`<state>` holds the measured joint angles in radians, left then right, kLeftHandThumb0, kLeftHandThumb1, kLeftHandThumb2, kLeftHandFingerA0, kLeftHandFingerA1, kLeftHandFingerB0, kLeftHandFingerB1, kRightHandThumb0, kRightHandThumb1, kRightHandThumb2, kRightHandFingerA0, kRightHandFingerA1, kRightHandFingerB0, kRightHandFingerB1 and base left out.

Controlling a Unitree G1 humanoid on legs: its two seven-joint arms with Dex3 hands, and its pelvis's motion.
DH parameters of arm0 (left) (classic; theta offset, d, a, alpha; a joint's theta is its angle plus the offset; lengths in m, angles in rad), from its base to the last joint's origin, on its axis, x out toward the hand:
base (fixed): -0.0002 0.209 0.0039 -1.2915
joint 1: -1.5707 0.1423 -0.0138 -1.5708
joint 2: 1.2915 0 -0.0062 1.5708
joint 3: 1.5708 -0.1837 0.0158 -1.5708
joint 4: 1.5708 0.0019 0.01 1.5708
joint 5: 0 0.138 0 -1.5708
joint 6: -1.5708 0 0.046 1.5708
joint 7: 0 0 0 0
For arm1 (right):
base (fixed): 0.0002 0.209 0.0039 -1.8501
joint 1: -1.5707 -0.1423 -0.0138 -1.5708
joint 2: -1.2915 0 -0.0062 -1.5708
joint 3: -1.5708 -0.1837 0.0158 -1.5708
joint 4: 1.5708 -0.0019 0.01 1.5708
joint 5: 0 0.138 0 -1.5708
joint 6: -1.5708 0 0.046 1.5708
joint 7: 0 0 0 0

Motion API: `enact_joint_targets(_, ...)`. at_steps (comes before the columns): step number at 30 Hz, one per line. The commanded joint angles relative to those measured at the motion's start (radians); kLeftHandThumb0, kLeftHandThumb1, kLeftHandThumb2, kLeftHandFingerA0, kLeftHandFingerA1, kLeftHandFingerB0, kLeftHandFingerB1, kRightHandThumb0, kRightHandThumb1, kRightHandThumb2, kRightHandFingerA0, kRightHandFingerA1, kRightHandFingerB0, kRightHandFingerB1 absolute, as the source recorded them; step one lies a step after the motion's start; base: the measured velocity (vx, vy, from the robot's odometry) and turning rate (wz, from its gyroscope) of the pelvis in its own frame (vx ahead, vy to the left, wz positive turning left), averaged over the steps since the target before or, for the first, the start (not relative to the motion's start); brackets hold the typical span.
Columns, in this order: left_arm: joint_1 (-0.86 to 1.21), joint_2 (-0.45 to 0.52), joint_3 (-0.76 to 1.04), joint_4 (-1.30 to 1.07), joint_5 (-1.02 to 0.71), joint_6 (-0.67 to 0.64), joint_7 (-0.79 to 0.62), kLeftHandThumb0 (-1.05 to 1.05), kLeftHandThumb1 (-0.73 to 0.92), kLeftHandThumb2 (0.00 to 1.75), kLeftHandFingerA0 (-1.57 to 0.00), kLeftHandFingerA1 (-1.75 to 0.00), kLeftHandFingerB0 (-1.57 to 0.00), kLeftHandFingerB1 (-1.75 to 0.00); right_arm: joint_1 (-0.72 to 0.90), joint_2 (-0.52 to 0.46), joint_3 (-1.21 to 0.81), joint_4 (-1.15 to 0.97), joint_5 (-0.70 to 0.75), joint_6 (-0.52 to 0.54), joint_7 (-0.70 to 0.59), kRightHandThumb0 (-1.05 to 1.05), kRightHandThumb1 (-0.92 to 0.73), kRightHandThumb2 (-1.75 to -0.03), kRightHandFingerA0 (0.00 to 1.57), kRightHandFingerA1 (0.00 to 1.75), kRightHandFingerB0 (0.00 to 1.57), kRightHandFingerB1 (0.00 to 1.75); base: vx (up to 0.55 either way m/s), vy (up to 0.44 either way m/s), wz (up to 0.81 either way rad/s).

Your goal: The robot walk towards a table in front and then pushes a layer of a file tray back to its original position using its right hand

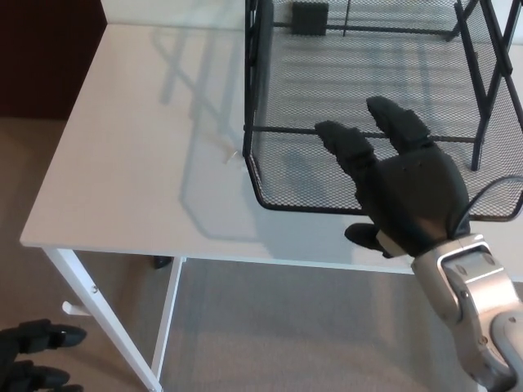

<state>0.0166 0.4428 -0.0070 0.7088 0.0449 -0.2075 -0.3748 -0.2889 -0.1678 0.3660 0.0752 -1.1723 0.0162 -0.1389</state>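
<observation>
Left hand low at bottom-left corner, below table edge, finger state unclear. White table bare across left half, front edge open. Black mesh file tray on right; empty lower layer protrudes toward front edge. Right hand open, fingers spread against layer's front rim, grasping nothing.

Black mesh file tray — lower layer protruding forward.

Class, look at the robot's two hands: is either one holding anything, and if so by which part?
Nothing is held. The right hand lies open against the front of the tray layer, pushing rather than gripping; the left hand hangs empty.
</observation>
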Motion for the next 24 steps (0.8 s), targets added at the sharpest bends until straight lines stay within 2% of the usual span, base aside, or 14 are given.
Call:
enact_joint_targets(1, 0.001, 0.02, 0.001, -0.004, 0.012, -0.01, -0.009, -0.46, 0.38, 0.65, -0.57, -0.47, -0.45, -0.43, -0.046, -0.011, 0.008, 0.042, 0.009, 0.043, -0.025, -0.51, -0.36, -0.56, 0.05, 0.19, 0.13, 0.29, 0.0, 0.0, 0.0)
enact_joint_targets(2, 0.001, 0.018, 0.004, -0.005, 0.006, -0.005, -0.012, -0.46, 0.38, 0.65, -0.57, -0.47, -0.45, -0.43, -0.055, -0.01, 0.012, 0.048, 0.004, 0.047, -0.032, -0.5, -0.43, -0.53, 0.02, 0.25, 0.15, 0.29, 0.0, 0.0, 0.0)
enact_joint_targets(3, 0.0, 0.018, 0.005, -0.002, 0.003, -0.007, -0.016, -0.46, 0.39, 0.65, -0.56, -0.47, -0.44, -0.43, -0.065, -0.008, 0.016, 0.053, 0.001, 0.054, -0.035, -0.49, -0.34, -0.72, 0.02, 0.16, 0.1, 0.37, 0.0, 0.0, 0.0)
enact_joint_targets(5, -0.002, 0.02, 0.004, 0.001, 0.006, -0.013, -0.018, -0.47, 0.39, 0.65, -0.56, -0.46, -0.44, -0.43, -0.082, -0.004, 0.022, 0.061, 0.001, 0.062, -0.04, -0.49, -0.34, -0.72, 0.02, 0.17, 0.09, 0.36, 0.0, 0.0, 0.0)
enact_joint_targets(6, -0.003, 0.021, 0.003, -0.002, 0.008, -0.008, -0.017, -0.47, 0.39, 0.65, -0.56, -0.46, -0.44, -0.43, -0.092, -0.004, 0.025, 0.07, 0.002, 0.063, -0.051, -0.5, -0.44, -0.53, 0.02, 0.24, 0.15, 0.28, 0.0, 0.0, 0.0)
enact_joint_targets(12, -0.001, 0.019, 0.006, -0.013, 0.003, 0.01, -0.024, -0.45, 0.39, 0.65, -0.55, -0.46, -0.43, -0.42, -0.142, -0.004, 0.045, 0.089, -0.004, 0.094, -0.031, -0.56, -0.42, -0.55, 0.03, 0.19, 0.14, 0.27, 0.0, 0.0, 0.0)
enact_joint_targets(16, -0.001, 0.021, 0.003, -0.021, 0.009, 0.012, -0.022, -0.46, 0.39, 0.65, -0.55, -0.46, -0.43, -0.42, -0.169, -0.001, 0.055, 0.113, -0.003, 0.114, -0.038, -0.56, -0.45, -0.55, 0.0, 0.25, 0.11, 0.28, 0.0, 0.0, 0.0)
enact_joint_targets(17, -0.003, 0.022, 0.003, -0.025, 0.009, 0.013, -0.024, -0.46, 0.39, 0.65, -0.55, -0.46, -0.44, -0.42, -0.184, 0.002, 0.058, 0.132, 0.002, 0.119, -0.042, -0.55, -0.36, -0.72, 0.05, 0.16, 0.09, 0.32, 0.0, 0.0, 0.0)
enact_joint_targets(18, -0.004, 0.025, 0.001, -0.024, 0.013, 0.01, -0.023, -0.47, 0.4, 0.66, -0.55, -0.46, -0.44, -0.43, -0.19, 0.005, 0.061, 0.14, 0.004, 0.124, -0.043, -0.56, -0.45, -0.54, 0.0, 0.24, 0.1, 0.28, 0.0, 0.0, 0.0)
enact_joint_targets(19, -0.006, 0.024, 0.002, -0.02, 0.012, 0.009, -0.023, -0.46, 0.39, 0.65, -0.55, -0.46, -0.44, -0.43, -0.197, 0.008, 0.064, 0.149, 0.003, 0.129, -0.042, -0.52, -0.34, -0.74, 0.0, 0.19, 0.05, 0.31, 0.0, 0.0, 0.0)
enact_joint_targets(24, -0.012, 0.02, 0.008, -0.013, 0.006, 0.01, -0.025, -0.46, 0.39, 0.65, -0.56, -0.46, -0.45, -0.43, -0.224, 0.012, 0.077, 0.181, 0.007, 0.146, -0.048, -0.53, -0.35, -0.74, 0.0, 0.19, 0.05, 0.3, 0.0, 0.0, 0.0)
